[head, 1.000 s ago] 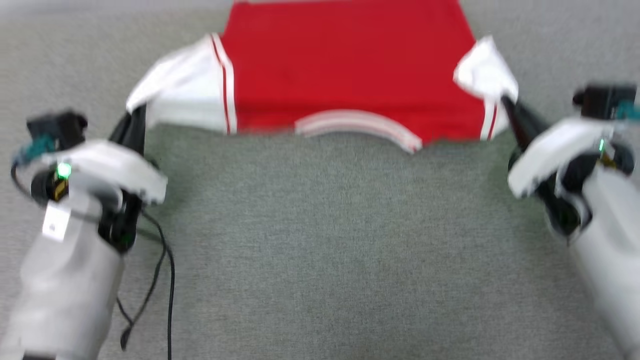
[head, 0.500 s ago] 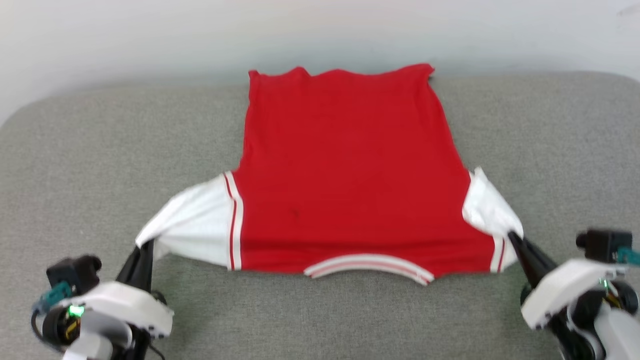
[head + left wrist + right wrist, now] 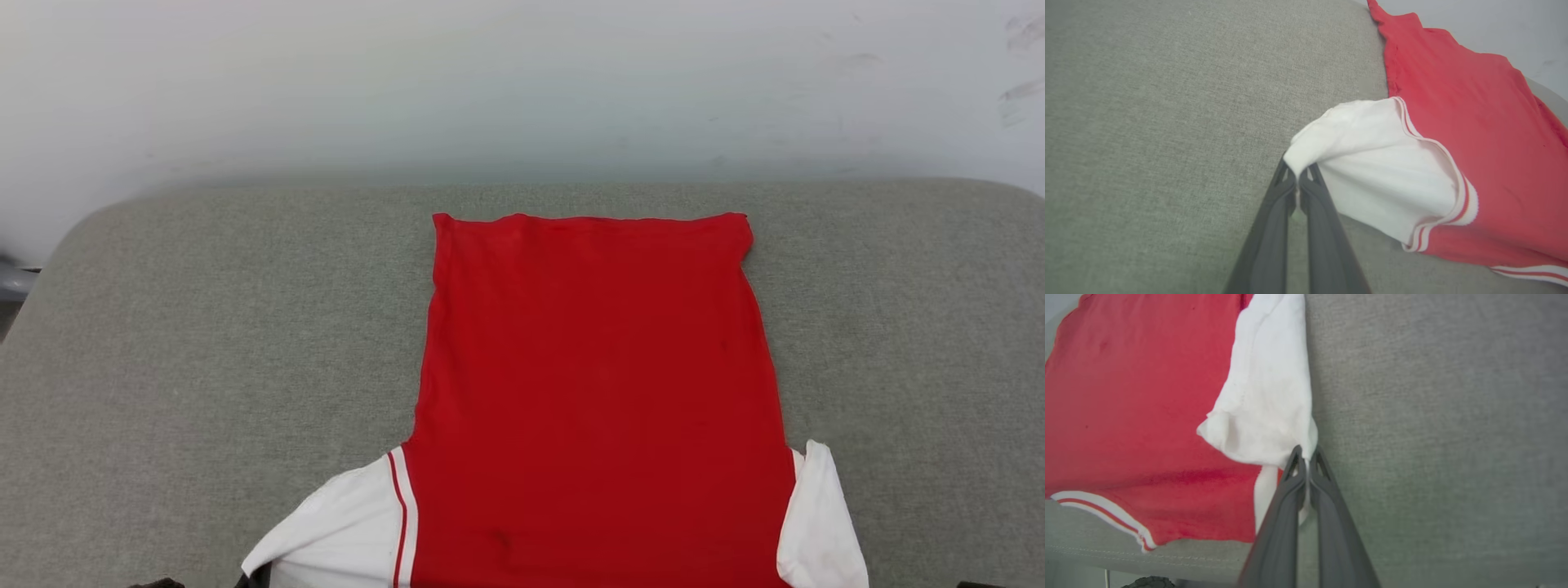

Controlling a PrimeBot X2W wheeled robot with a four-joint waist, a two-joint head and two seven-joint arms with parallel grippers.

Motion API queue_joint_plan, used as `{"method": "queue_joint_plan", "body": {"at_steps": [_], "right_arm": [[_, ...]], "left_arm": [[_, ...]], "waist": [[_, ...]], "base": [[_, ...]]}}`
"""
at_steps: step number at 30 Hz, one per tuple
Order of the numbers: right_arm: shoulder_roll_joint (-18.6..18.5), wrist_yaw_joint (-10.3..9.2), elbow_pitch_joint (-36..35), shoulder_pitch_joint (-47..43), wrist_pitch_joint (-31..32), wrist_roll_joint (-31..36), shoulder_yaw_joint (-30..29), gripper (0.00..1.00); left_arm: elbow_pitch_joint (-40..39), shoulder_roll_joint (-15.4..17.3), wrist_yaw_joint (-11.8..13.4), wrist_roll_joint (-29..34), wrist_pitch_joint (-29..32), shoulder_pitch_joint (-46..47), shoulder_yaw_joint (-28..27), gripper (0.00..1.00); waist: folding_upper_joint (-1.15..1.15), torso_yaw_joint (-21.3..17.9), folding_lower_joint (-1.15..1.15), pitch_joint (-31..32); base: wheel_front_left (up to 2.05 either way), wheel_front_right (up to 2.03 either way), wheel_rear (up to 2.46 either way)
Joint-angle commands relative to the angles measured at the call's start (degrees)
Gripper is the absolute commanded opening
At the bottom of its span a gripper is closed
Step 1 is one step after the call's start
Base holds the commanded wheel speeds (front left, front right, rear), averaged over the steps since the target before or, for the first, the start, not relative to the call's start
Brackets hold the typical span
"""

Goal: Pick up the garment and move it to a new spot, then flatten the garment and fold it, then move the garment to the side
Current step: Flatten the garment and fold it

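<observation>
The garment (image 3: pixel 596 392) is a red T-shirt with white short sleeves and red-and-white striped trim at the sleeve seams and collar (image 3: pixel 1102 516). The side facing up is plain red. It lies spread down the middle of a grey woven upholstered surface (image 3: pixel 204 343), hem toward the far edge, collar end nearest the robot. The left gripper (image 3: pixel 1298 179) has its dark fingers pressed together on the tip of the left sleeve (image 3: pixel 1372 171), lifting it into a peak. The right gripper (image 3: pixel 1306 461) is likewise clamped on the edge of the bunched right sleeve (image 3: pixel 1265 400). The surface has rounded far corners, and a pale, faintly scuffed wall (image 3: pixel 490 82) rises behind it.
</observation>
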State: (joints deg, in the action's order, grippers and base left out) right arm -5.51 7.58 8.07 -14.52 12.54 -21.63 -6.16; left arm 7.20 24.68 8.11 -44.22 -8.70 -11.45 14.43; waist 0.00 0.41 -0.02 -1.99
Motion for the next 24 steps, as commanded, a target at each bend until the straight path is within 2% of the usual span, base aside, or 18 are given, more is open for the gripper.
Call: {"method": "queue_joint_plan", "body": {"at_steps": [1,6,7,8,9,14,18,24], "right_arm": [[0.3,-0.16,-0.9,-0.9,0.5,0.5,-0.8,0.00],[2.0,-0.15,-2.2,-2.7,2.8,2.2,-1.7,0.02],[2.2,-0.15,-2.1,-2.5,3.1,2.1,-1.3,0.25],[2.3,-0.14,-2.3,-1.9,2.7,1.6,-1.0,0.55],[2.3,-0.14,-2.8,-0.7,2.0,1.4,-0.6,1.00],[0.6,-0.11,-3.6,4.9,-1.1,1.1,0.2,1.00],[-0.8,-0.11,-3.1,12.6,-4.5,1.8,-2.0,1.00],[-4.0,-0.11,3.3,29.0,-3.0,3.1,-3.4,1.00]], "left_arm": [[-0.6,0.3,0.6,0.4,0.0,-0.5,-0.1,0.00],[-2.4,-0.4,1.6,1.0,-0.1,-2.5,1.0,0.00],[-2.8,-0.6,1.5,1.3,-0.2,-2.3,1.3,0.00],[-3.1,-0.7,1.3,1.7,-0.4,-1.7,1.6,0.00],[-3.3,-0.7,1.2,1.9,-0.6,-1.1,2.0,0.00],[-4.0,-1.3,0.6,3.3,-0.4,2.0,3.6,0.00],[-4.3,-1.7,0.0,4.2,-1.0,4.9,4.4,0.00],[-5.3,-3.0,-1.6,5.9,-3.2,10.4,5.2,0.00]], "waist": [[0.00,0.2,0.02,0.0],[0.00,0.2,0.02,-0.4],[0.00,0.3,0.02,-0.5],[0.00,0.6,0.02,-0.8],[0.00,0.7,0.02,-1.0],[0.00,1.8,0.02,-2.8],[0.00,3.0,0.02,-5.5],[0.00,5.1,0.02,-12.7]], "base": [[0.00,0.00,0.00],[0.00,0.00,0.00],[0.00,0.00,0.00],[0.00,0.00,0.00],[0.00,0.00,0.00],[0.00,0.00,0.00],[0.00,0.00,0.00],[0.00,0.00,0.00]]}}
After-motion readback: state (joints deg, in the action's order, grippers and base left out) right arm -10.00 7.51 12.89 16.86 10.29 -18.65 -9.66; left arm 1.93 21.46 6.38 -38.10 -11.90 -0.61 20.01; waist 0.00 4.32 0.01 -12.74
